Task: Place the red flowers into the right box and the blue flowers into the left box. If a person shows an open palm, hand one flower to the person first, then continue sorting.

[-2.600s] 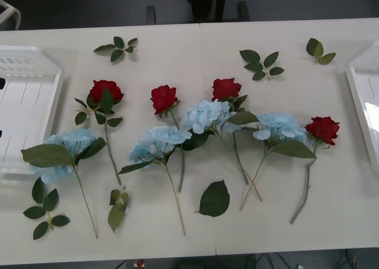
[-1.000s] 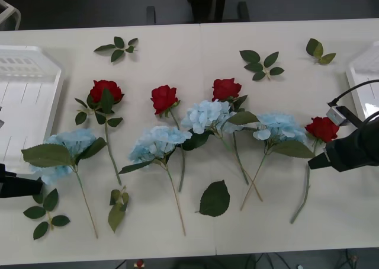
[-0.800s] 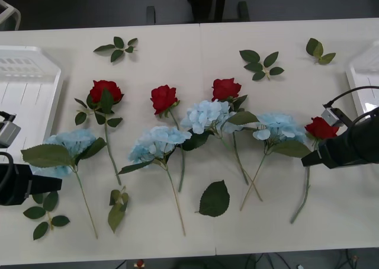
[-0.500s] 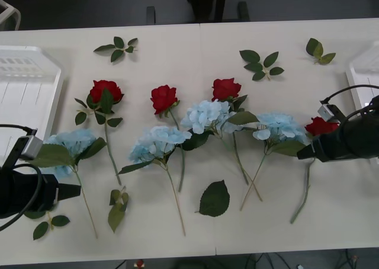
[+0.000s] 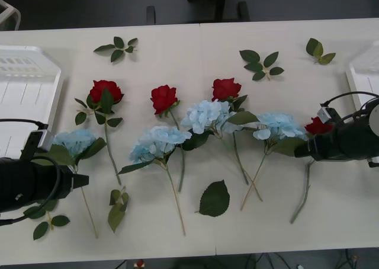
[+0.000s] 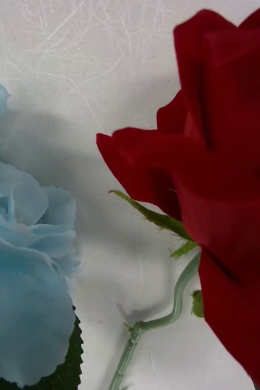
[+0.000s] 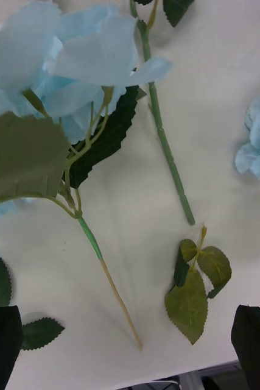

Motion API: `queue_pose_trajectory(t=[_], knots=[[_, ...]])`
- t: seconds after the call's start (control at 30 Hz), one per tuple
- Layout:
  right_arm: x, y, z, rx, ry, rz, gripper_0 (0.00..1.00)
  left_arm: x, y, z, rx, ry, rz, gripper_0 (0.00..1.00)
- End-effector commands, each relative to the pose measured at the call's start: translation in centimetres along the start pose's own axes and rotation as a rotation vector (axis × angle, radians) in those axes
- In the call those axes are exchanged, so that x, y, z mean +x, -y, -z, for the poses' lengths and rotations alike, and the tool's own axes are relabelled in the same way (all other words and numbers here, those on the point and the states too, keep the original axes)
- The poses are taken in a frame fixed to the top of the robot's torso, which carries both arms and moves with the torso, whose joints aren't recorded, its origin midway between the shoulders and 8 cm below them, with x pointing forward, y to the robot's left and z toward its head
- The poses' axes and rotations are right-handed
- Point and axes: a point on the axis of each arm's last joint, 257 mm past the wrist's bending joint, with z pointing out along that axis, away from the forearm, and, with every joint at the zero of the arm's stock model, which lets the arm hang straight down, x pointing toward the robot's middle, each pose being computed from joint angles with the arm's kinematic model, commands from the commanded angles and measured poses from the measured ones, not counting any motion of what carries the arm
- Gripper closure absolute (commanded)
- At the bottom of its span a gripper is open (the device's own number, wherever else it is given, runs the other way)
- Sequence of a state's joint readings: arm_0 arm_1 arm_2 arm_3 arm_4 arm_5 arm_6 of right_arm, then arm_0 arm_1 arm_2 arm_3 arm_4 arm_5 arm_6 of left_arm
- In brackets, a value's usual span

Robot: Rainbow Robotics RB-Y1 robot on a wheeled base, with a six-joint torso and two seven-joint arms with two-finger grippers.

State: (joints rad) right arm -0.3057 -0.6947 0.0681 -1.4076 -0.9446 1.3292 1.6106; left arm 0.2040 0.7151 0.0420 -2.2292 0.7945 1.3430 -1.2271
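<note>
Fingers of the left gripper spread over a blue flower's stem — right gripper's unclear.

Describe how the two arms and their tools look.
Both arms are bulky, rounded and black. The right arm carries a small silver-grey block with a thin black cable looping over it. The left arm has a similar grey block and looping black cable. The left tool's fingers are black.

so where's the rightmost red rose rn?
Front view, table's right side: the rightmost red rose lies just right of a blue hydrangea, partly covered by the right claw, short of the right box.
</note>
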Motion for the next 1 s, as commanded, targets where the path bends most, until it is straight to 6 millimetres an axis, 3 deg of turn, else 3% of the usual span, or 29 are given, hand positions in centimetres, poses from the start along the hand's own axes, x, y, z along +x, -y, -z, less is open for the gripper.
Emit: queue_pose_trajectory(t=[0.03, 0.4, 0.47, 0.5, 0.53, 0.6, 1.0], knots=[[-2.2, -1.6, -0.4, 0.002, 0.046, 0.030, 0.00, -1.9, 0.8, -1.8, -0.008, 0.030, 0.002, 0.00], [-2.4, -2.0, -1.5, -0.007, 0.063, 0.017, 0.02, -3.4, -0.5, -4.8, -0.042, -0.003, 0.012, 0.00], [-2.4, -2.0, -1.5, -0.005, 0.064, 0.018, 0.41, -3.5, -0.6, -5.3, -0.048, -0.012, 0.009, 0.00], [-2.4, -2.0, -1.5, -0.005, 0.064, 0.018, 0.50, -3.6, -0.7, -5.4, -0.051, -0.012, 0.008, 0.00], [-2.4, -2.0, -1.5, -0.004, 0.064, 0.018, 0.71, -3.7, -0.8, -5.6, -0.055, -0.016, 0.010, 0.00], [-2.5, -2.0, -1.4, -0.002, 0.065, 0.021, 0.99, -3.8, -1.0, -6.0, -0.060, -0.023, 0.011, 0.00], [-4.2, -3.0, -0.3, -0.009, 0.079, 0.074, 1.00, -4.0, -1.6, -8.7, -0.067, -0.035, 0.008, 0.00]])
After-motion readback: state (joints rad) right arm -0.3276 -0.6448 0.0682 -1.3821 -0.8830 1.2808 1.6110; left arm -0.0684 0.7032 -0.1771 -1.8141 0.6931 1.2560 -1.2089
